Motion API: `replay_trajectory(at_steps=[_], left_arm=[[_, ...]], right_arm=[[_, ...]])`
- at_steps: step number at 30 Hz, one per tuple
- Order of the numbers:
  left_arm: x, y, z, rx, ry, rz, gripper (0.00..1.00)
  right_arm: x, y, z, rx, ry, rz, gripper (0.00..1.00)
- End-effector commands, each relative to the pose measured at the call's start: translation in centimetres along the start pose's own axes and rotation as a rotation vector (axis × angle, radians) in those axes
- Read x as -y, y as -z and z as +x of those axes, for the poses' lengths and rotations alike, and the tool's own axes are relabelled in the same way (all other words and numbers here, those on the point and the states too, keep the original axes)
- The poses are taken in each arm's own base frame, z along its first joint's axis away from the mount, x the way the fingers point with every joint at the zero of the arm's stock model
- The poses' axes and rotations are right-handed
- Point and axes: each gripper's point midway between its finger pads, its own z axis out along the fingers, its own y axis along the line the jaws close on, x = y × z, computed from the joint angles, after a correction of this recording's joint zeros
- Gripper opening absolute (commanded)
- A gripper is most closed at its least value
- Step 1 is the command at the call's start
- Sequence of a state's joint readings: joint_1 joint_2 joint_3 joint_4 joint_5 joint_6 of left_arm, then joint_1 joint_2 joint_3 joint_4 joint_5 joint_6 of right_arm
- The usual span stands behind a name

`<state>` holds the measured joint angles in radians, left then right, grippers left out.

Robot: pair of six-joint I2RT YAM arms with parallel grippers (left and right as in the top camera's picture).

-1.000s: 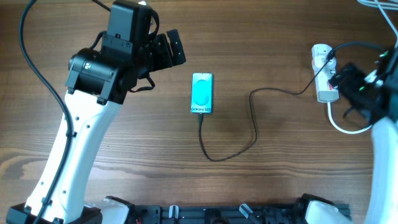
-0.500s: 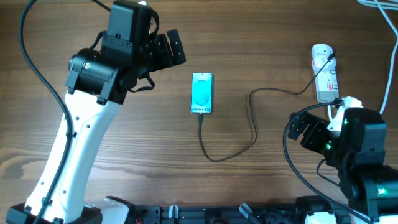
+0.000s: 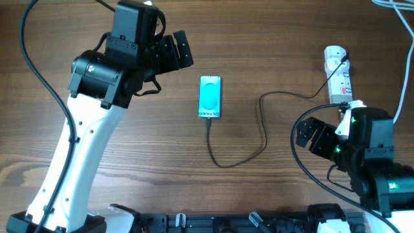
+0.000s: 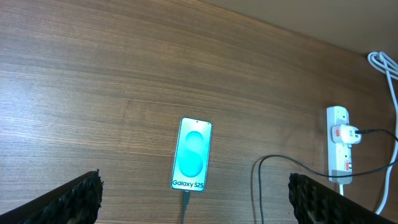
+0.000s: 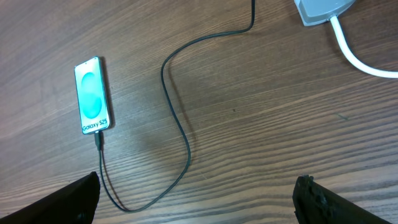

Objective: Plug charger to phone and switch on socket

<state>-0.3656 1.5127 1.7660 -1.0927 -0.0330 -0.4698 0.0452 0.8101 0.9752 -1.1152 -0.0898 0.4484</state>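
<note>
The phone (image 3: 210, 97) lies screen-up mid-table, cyan screen lit, also in the left wrist view (image 4: 192, 154) and right wrist view (image 5: 92, 95). The thin black charger cable (image 3: 261, 133) runs from its bottom edge, where the connector (image 5: 98, 139) sits in the port, loops right and up to the white power strip (image 3: 339, 74). The strip also shows in the left wrist view (image 4: 339, 145). My left gripper (image 3: 176, 52) is open and empty, up left of the phone. My right gripper (image 3: 312, 134) is open and empty, below the strip.
The strip's thick white cord (image 5: 354, 50) curves off to the right past my right arm. More white cord (image 4: 388, 74) lies at the far right edge of the wooden table (image 3: 278, 39). A black rail runs along the front edge (image 3: 213, 223).
My right arm has pulled back from the power strip toward the front of the table and swung left. The left arm, phone and cable have not moved.
</note>
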Motion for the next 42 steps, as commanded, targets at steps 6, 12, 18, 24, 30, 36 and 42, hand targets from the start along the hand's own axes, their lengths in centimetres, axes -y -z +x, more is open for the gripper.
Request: replay_trajectory(at_steps=[6,12,18,24,30,36,42], left_arm=[[-0.4,-0.1,-0.1,0.005,0.012,-0.015,1.00],[-0.4,-0.1,-0.1,0.005,0.012,-0.015,1.00],[-0.4,-0.1,-0.1,0.006,0.012,-0.015,1.00],[-0.4,-0.1,-0.1,0.005,0.012,-0.015,1.00],[-0.4,-0.1,-0.1,0.005,0.012,-0.015,1.00],[-0.4,-0.1,-0.1,0.005,0.012,-0.015,1.00],[-0.4,-0.1,-0.1,0.005,0.012,-0.015,1.00]], right_arm=[[-0.4,-0.2,0.2,-0.009,0.063,-0.018,1.00],[-1.0,-0.1,-0.8,0.032,0.121,-0.044,1.00],[-3.0,0.1,-2.2,0.090,0.195,-0.136,1.00],[-4.1,1.1,-3.3,0.165,0.239,-0.186,1.00],[-4.3,3.6,-3.4,0.261,0.288,-0.214,1.00],[-4.6,6.6,-3.4,0.383,0.316,-0.248,1.00],[-4.5,8.5,-2.8,0.463,0.339,-0.271,1.00]])
